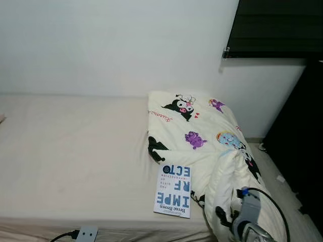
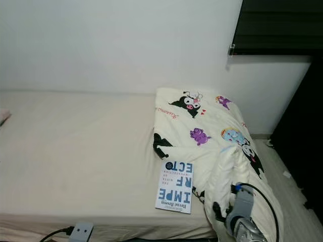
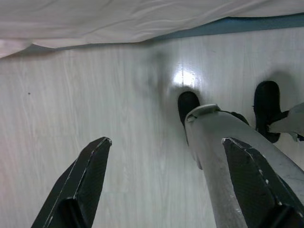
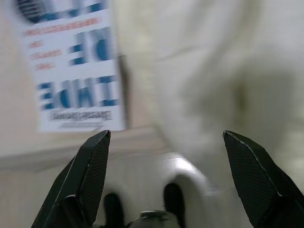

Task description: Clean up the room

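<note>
A white book (image 1: 173, 191) with blue letters lies flat near the front edge of the bed (image 1: 70, 151). It touches a cream cartoon-print blanket (image 1: 207, 136) that is bunched at the bed's right end and spills over the corner. My right arm (image 1: 247, 219) rises at the lower right, just in front of the hanging blanket. Its right gripper (image 4: 164, 166) is open, with the book (image 4: 71, 66) and the blanket (image 4: 209, 71) ahead of its fingers. The left gripper (image 3: 166, 175) hangs open over the pale floor (image 3: 95, 95) beside the bed.
A white wall backs the bed. A dark blind (image 1: 275, 27) hangs at the upper right and dark furniture (image 1: 303, 136) stands along the right. Part of my left arm, with a black cable, shows at the bed's front edge. My own legs and feet (image 3: 190, 107) stand on the floor.
</note>
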